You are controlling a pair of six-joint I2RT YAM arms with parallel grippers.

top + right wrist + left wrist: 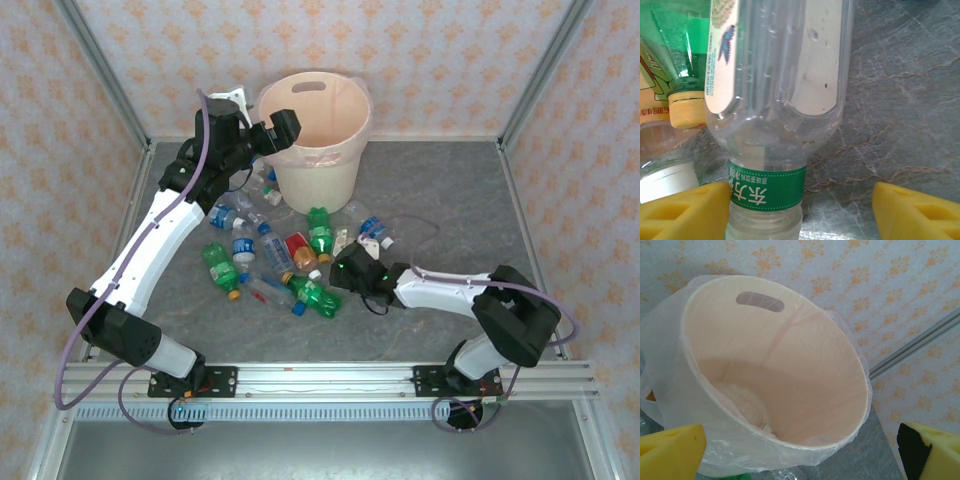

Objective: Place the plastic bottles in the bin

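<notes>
**A:** Which step is in hand?

**B:** A pick, by my reading. The right jaws are low among the plastic bottles [319, 236] on the table [450, 200], released and spread wide. A clear bottle [780, 100] lies lengthwise between them. Its green neck band is level with the yellow fingers [685, 210] and its body runs out past the tips. One finger touches the neck and the other stands well apart from it, so nothing is grasped yet.

**A:** And the other arm?

**B:** The left jaws hang open just before the bin [775, 365], facing into its mouth, with nothing between them. Inside I can make out only bunched liner [742, 405] at the bottom. I'd judge the task is barely begun, with most of the bottles lying on the table between the two arms.

**A:** What does the next move call for?

**B:** Closing on that neck. The bottle sits off-centre, hard against one finger, so the far finger has to travel most of the gap. A smooth round neck may roll or slide as it is pushed. Shifting the jaws sideways to centre it first would help.

**A:** Any neighbours in the way?

**B:** A green bottle [670, 45] with a yellow cap lies just outside the touching finger, and a white cap [665, 177] is beside that. Neither is between the jaws, but a sideways shift could nudge them. After the grasp comes a lift clear of the pile and a carry to the bin. The left arm is already at the bin, so the two arms need to stay apart.
</notes>
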